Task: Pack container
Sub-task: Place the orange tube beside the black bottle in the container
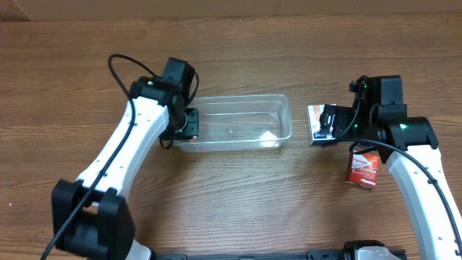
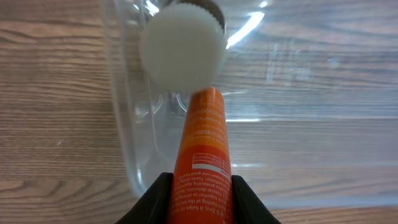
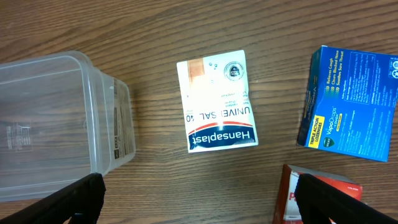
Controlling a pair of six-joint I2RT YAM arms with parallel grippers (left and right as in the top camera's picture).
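The clear plastic container (image 1: 242,124) lies in the middle of the table and holds nothing I can see. My left gripper (image 1: 189,124) is at its left end, shut on an orange tube (image 2: 205,143) with a white cap (image 2: 183,46). The tube points into the container (image 2: 118,124) above its floor. My right gripper (image 1: 330,124) is open and empty to the right of the container (image 3: 56,124). Its jaws (image 3: 202,199) hover over the table just below a white Hansaplast box (image 3: 217,102).
A blue VapoDrops box (image 3: 351,106) lies right of the Hansaplast box (image 1: 315,124). A red box (image 1: 363,167) sits by the right arm, and it also shows in the right wrist view (image 3: 311,193). The table is wood grain.
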